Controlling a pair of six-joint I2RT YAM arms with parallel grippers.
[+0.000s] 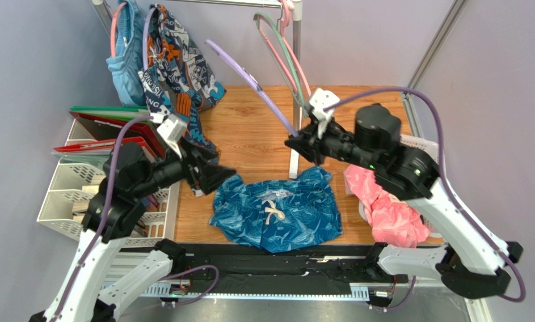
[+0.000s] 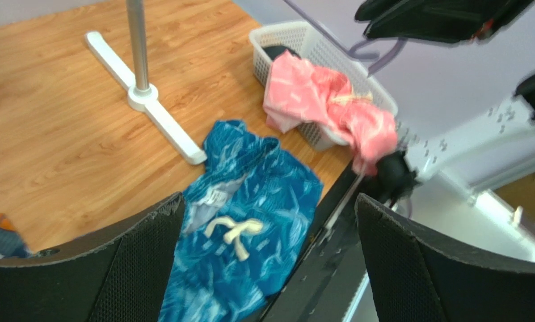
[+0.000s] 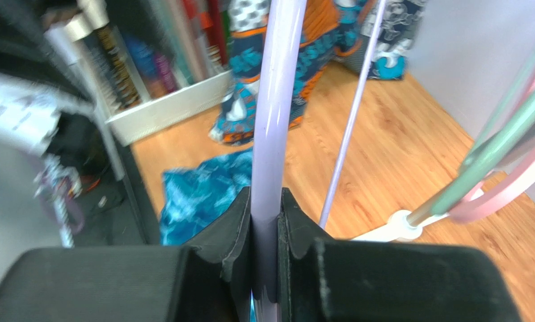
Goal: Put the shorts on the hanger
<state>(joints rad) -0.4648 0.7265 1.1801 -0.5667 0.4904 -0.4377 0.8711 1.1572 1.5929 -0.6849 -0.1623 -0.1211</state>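
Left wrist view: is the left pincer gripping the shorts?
No, the left pincer gapes open in the air, while the shorts lie loose on the wooden table below it.

Pink garment [image 1: 389,208] draped over white basket [image 2: 297,40], cartoon-print garment [image 1: 183,67], light blue shorts [image 1: 123,67] hanging behind

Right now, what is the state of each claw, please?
Left claw: open, holding nothing.
Right claw: closed on the hanger.
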